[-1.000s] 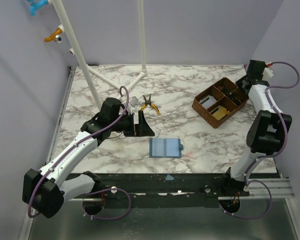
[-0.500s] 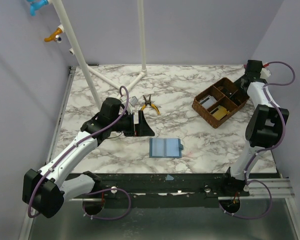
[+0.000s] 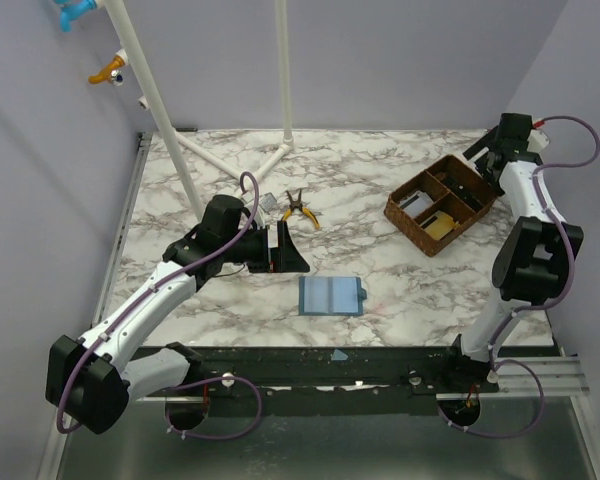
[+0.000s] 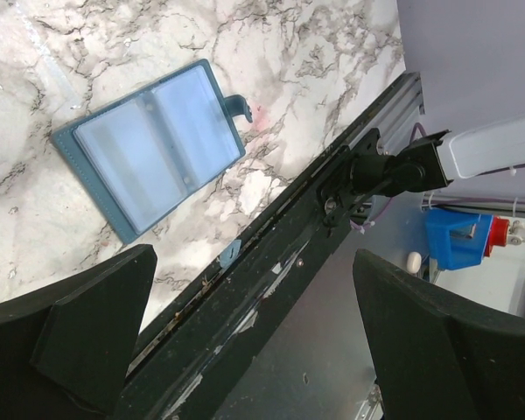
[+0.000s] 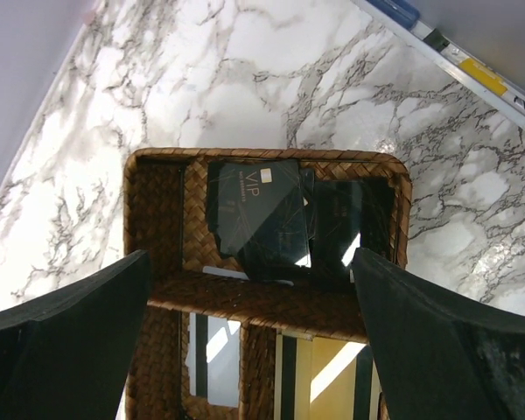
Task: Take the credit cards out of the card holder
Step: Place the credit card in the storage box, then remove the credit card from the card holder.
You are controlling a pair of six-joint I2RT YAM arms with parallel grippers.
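Two pincers, both spread wide, neither holding anything. The left pincer (image 3: 285, 250) hangs well above the counter (image 3: 380, 190). The right pincer (image 3: 485, 160) points down over the brown tray (image 5: 271, 302).

Card holder (image 4: 149, 149): lies opened flat on the counter, just beyond and below the left pincer's tips and apart from them; well away from the right pincer. Its sleeves look pale and bare from the left wrist. Whether a card remains inside, cannot tell.

Directly under the right pincer, a dark card (image 5: 258, 214) marked VIP lies in a tray compartment, touching neither finger.

Handling, judged: the holder should be light, thin and floppy, with slick sleeves. Flat on marble, it offers little edge to catch. The best hold is probably the small tab (image 4: 236, 105) on its short side, or one cover pressed down while a card is drawn out sideways. A loose pinch may drag the whole holder.

Pose: left arm stretched forward, wrist rolled so its fingers lie level. Right arm reared up, elbow high, forearm reaching to the far corner.
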